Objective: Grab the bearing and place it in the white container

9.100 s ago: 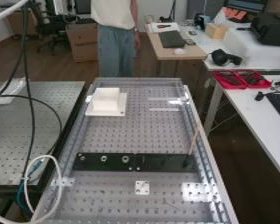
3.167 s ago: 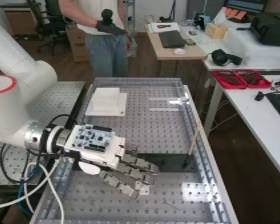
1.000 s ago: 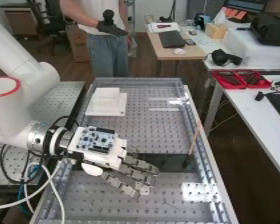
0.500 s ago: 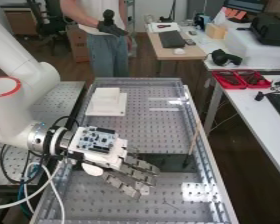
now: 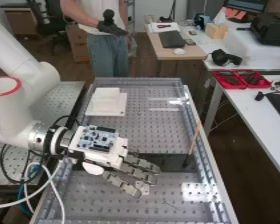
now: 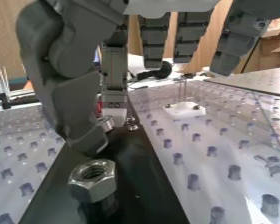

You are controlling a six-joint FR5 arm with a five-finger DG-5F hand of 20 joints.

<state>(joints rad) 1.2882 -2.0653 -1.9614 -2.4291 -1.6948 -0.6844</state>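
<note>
Hanging open, hand (image 5: pixel 139 170) over black strip (image 6: pixel 147 200), probable bearing (image 6: pixel 106 123) seated there half-hidden by the low thumb; misaligned closing could knock it loose or catch nearer hex nut (image 6: pixel 93 181).

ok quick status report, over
Fingers open over black plate. Bearing: can't confirm which metal piece. Possible obstruction: hex nut close by the thumb.
</note>
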